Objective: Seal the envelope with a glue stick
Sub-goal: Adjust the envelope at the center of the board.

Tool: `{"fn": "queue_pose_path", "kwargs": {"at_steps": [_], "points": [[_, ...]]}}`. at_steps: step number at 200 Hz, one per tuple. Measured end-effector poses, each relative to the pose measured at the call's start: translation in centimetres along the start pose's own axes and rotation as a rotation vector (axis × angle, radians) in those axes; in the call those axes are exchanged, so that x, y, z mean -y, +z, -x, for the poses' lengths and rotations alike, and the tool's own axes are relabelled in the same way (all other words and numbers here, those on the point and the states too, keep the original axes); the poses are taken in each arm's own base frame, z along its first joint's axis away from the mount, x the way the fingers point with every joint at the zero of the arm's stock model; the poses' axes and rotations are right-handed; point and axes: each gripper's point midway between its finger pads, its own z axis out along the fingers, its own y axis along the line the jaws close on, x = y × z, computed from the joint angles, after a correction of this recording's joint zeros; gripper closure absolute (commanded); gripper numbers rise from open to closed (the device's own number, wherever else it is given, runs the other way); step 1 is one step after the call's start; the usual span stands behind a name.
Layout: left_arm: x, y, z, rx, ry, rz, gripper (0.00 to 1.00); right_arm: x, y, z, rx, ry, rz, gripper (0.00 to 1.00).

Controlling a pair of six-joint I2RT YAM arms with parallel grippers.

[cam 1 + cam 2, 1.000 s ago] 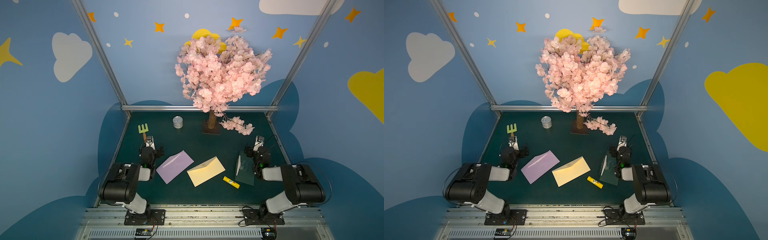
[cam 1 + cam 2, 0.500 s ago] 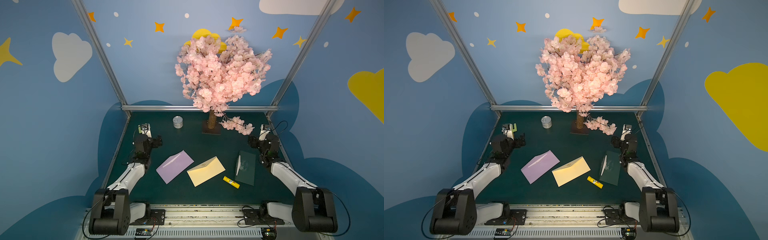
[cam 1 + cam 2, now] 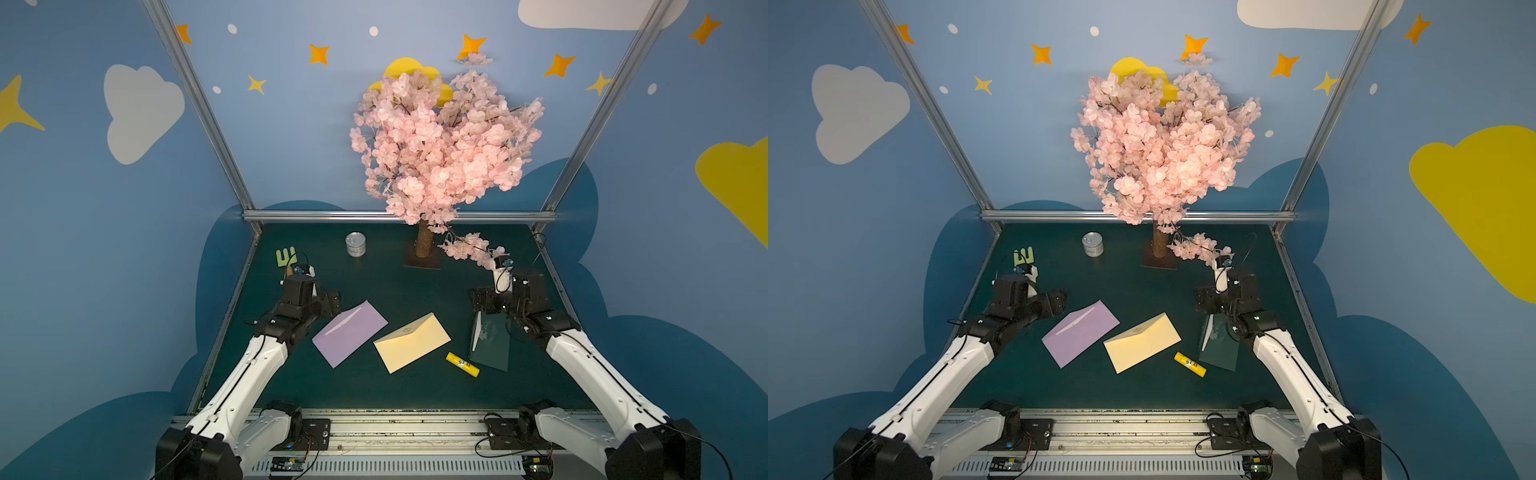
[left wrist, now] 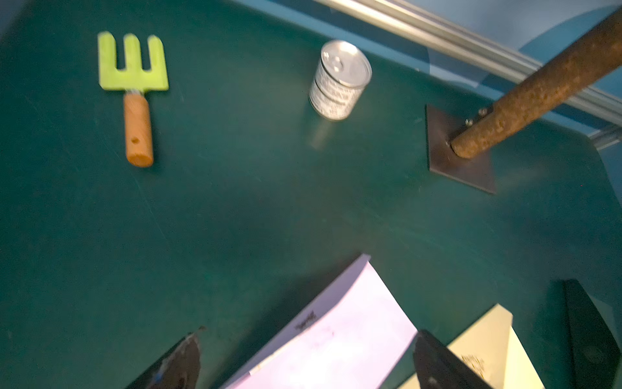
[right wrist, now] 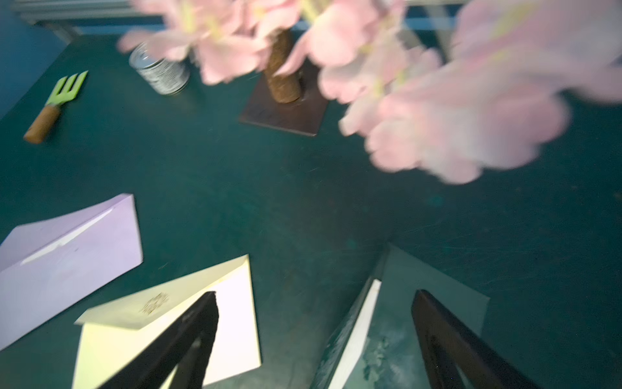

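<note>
— Both arms have swung out since a second ago. Their claws were already out over the desk then, and they still reach forward across the desk point(image 3: 395, 286). Nothing lying on it has shifted.

— And the claws?

— The left claw point(image 4: 309, 331) is spread wide with nothing in it. From its wrist camera, the purple envelope point(image 3: 349, 332) lies below, showing between the two fingers. The right claw point(image 5: 315, 294) is just as wide and just as empty. It hangs over the far end of the dark green envelope point(image 3: 492, 347), with the yellow envelope point(image 3: 411, 343) on its inner side.

— Are they touching the paper?

— It doesn't look like it; both hang well above it.

— Where's the glue stick?

— The glue stick point(image 3: 462, 364) is lying flat and slantwise on the desk, between the yellow envelope's near corner and the green envelope. It's just beside both, and I can't tell whether it touches either. It sits nearer the front rail than either claw, and the right claw is the closer of the two.

— What's further out?

— A lime-green garden fork point(image 3: 286, 257) with a wooden handle lies just behind the left wrist. A tin can point(image 3: 355, 244) stands upright further back. The pink blossom tree point(image 3: 444, 141) stands on a square base at the back, and one low branch droops just behind the right wrist.
</note>
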Motion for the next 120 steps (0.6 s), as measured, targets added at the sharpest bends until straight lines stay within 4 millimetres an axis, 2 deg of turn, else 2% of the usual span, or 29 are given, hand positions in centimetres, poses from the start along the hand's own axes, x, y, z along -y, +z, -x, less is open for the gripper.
{"fn": "queue_pose_path", "kwargs": {"at_steps": [38, 79, 99, 120], "points": [[1.4, -1.7, -5.0, -0.117, -0.074, -0.032, 0.01, -6.6, -0.8, -2.2, -0.035, -0.127, 0.181, 0.08], [1.1, -1.6, -11.4, -0.274, -0.226, 0.016, 0.02, -11.3, 0.2, -6.4, -0.124, -0.192, 0.3, 0.08], [1.0, -1.4, -14.1, -0.341, -0.3, 0.057, 0.1, -13.2, 1.1, -7.5, -0.149, -0.191, 0.343, 0.09], [1.2, -1.0, -15.5, -0.382, -0.358, 0.091, 0.19, -14.7, 2.1, -8.6, -0.169, -0.174, 0.386, 0.09]]}}
